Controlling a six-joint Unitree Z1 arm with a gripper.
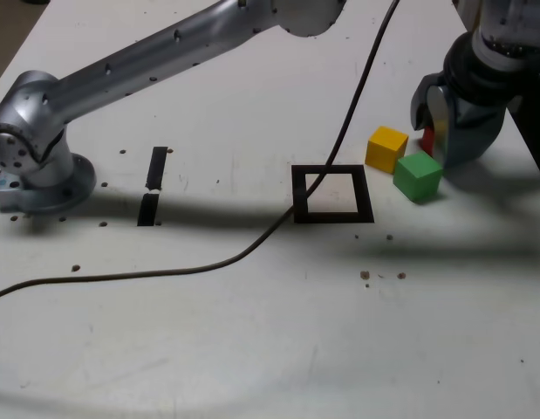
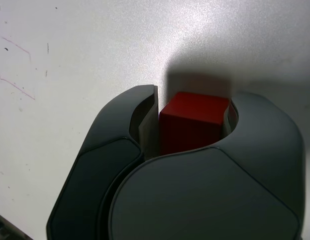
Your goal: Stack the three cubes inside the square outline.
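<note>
Grabbing the first block, so we call the task barely started: the square outline (image 1: 332,194) has nothing inside it and no cube sits on another. In the wrist view the jaws (image 2: 192,122) have the red cube (image 2: 194,125) between them, one pad on each side with little or no gap; we read them as closing on it or just closed, and can't tell whether the grip is firm. The cube looks to be resting on the white surface (image 1: 252,332), not lifted. In the exterior view only a sliver of red (image 1: 428,140) shows behind the jaws (image 1: 434,131).

Left to do, as we judge it: carry red into the outline, then put the yellow cube (image 1: 386,148) and green cube (image 1: 418,175) on top.

Places, exterior view, clock from the outline: yellow at 2 o'clock, near the frame's corner; green at 3 o'clock, just beside yellow, a thin gap at most; red further out at 2 o'clock, behind both.

Room: yellow and green lie between red and the outline, so we judge a straight drag risky; lift over them. A dark cable (image 1: 339,148) drapes across the outline's 9 o'clock side and could snag. Two short tape strips (image 1: 153,185) and the arm base (image 1: 34,166) sit well apart at 9 o'clock. Open surface at 6 o'clock.
</note>
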